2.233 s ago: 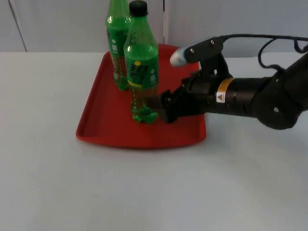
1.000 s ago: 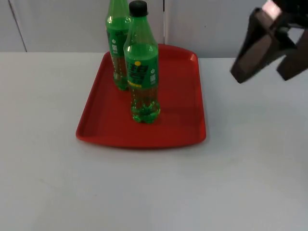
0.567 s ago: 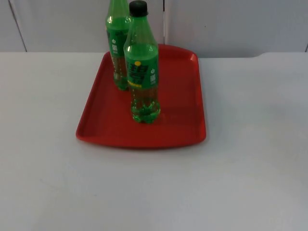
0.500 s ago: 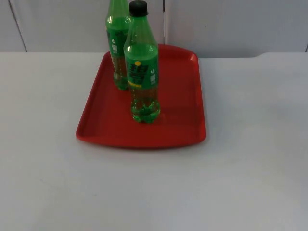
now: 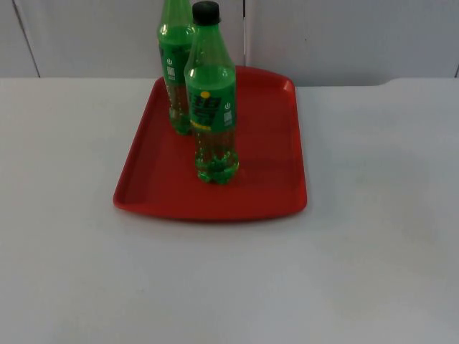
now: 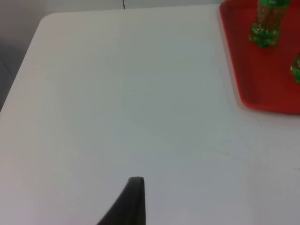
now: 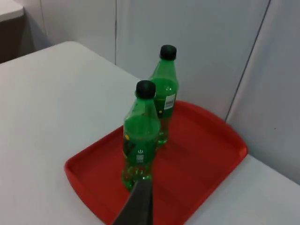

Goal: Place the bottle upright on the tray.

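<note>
Two green bottles with black caps stand upright on the red tray (image 5: 265,188). The front bottle (image 5: 211,107) is near the tray's middle, and the back bottle (image 5: 174,66) is close behind it at the far left. Nothing touches either one. In the right wrist view my right gripper (image 7: 138,204) hangs raised and apart from the tray (image 7: 206,159), facing the front bottle (image 7: 140,136) and the back bottle (image 7: 164,93). My left gripper (image 6: 133,201) waits over bare table, well to the left of the tray (image 6: 262,89).
The white table (image 5: 373,251) stretches wide in front of the tray and on both sides of it. The grey partition wall (image 5: 344,36) stands right behind the tray. The left wrist view takes in the table's rounded far corner (image 6: 44,21).
My right gripper, earlier at the front bottle's base, pulled away up and to the right and left the top view. Both bottles stayed upright and still.
</note>
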`<act>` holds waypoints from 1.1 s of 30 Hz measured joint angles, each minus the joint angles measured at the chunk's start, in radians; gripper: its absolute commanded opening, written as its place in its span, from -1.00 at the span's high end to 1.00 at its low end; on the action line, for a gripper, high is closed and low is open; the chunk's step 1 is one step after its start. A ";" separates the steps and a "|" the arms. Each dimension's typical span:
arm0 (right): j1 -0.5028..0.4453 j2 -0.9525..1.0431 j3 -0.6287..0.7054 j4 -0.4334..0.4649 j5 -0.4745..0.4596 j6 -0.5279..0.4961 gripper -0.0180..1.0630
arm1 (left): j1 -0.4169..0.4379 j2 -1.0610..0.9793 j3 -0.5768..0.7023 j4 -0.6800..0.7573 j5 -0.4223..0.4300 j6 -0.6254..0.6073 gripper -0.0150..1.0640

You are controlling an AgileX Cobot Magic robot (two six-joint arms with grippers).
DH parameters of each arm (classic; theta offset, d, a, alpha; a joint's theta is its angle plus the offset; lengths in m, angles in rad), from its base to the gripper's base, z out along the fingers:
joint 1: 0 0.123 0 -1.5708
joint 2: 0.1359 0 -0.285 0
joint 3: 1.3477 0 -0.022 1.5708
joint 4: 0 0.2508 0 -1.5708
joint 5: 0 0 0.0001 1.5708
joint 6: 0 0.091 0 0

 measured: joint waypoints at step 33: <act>0.005 -0.632 0.206 -0.476 0.286 0.578 -0.61 | 0.000 0.000 0.000 0.000 0.000 0.000 -0.98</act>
